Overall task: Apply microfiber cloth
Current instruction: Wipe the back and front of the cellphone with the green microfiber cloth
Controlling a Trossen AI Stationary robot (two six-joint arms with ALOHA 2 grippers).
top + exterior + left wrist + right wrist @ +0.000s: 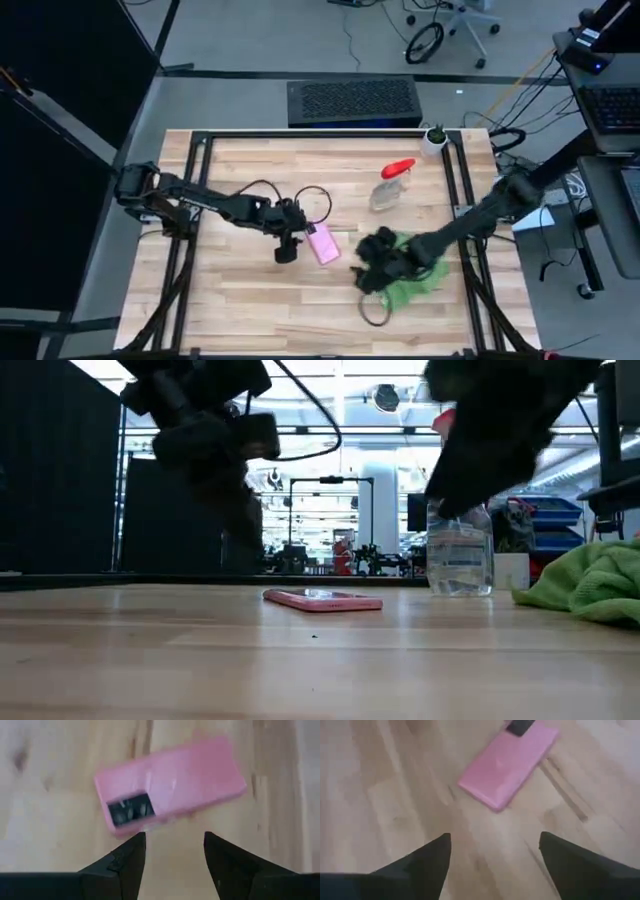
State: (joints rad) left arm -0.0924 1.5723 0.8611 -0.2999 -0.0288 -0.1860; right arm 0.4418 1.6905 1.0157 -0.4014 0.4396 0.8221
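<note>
both grippers empty, fingers apart; left gripper (172, 851) by pink phone (322, 243) | right gripper (492, 855) beside microfiber cloth (415, 284), crumpled right of phone | soft, light; i'd pinch a raised fold

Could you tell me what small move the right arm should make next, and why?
Probably move the right hand left, away from the microfiber cloth and toward the pink phone. That hand is open and empty over bare table left of the cloth, facing the phone, the cloth lies bunched on the table, and the pink phone lies apart from it, beside the open left hand.
</note>
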